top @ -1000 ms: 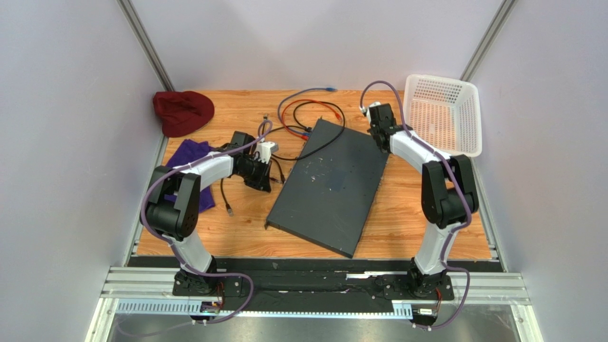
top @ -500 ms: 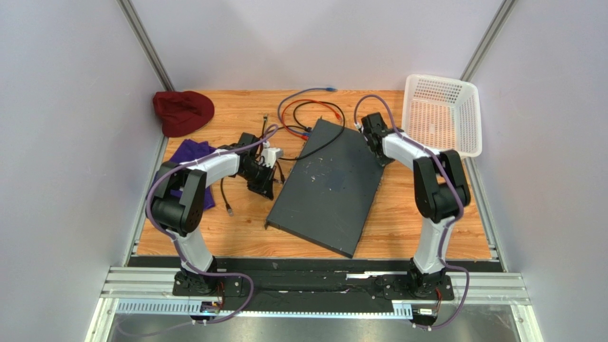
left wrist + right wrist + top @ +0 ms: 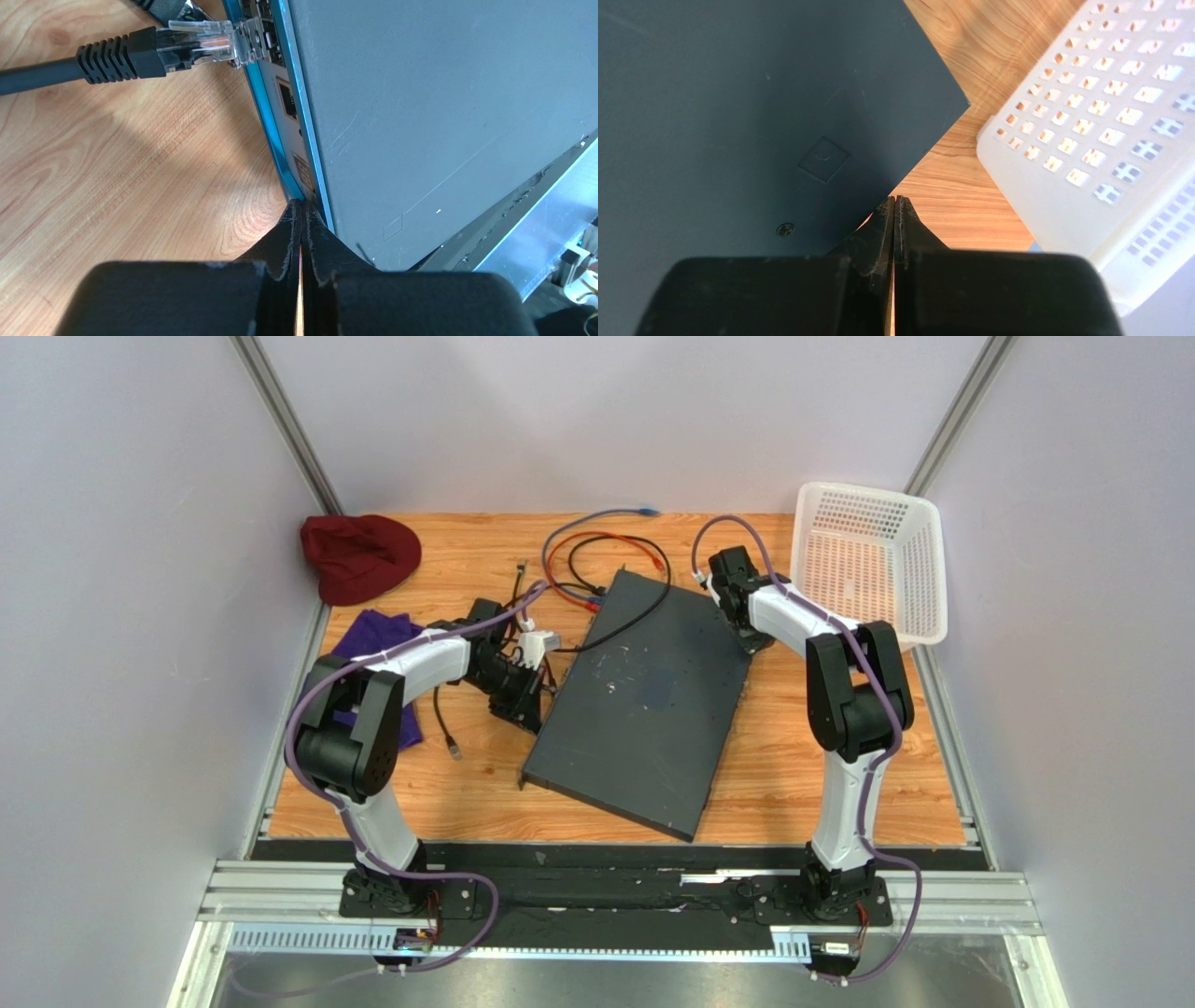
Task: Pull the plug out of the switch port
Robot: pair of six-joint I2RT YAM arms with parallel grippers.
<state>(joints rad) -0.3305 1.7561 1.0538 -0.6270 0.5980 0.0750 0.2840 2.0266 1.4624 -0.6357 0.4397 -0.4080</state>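
The switch [image 3: 645, 707] is a large dark grey slab lying slantwise mid-table. Its blue front face [image 3: 270, 133] runs along its left side. The plug [image 3: 203, 43] is clear with a black boot, and its tip meets a port on that face. My left gripper [image 3: 303, 206] is shut and empty, its tips against the front face well short of the plug. In the top view the left gripper [image 3: 523, 679] sits at the switch's left edge. Shut and empty too, my right gripper [image 3: 894, 203] presses against the switch's right edge by its far corner [image 3: 730, 585].
A white mesh basket [image 3: 870, 560] stands at the back right, close to the right gripper [image 3: 1102, 140]. Red, blue and black cables [image 3: 603, 546] coil behind the switch. A dark red cap [image 3: 361, 553] and a purple cloth [image 3: 368, 637] lie at the left.
The right arm has lowered its gripper at the switch's far corner. The left gripper has edged toward the near side of the table, closer to the switch's front face.
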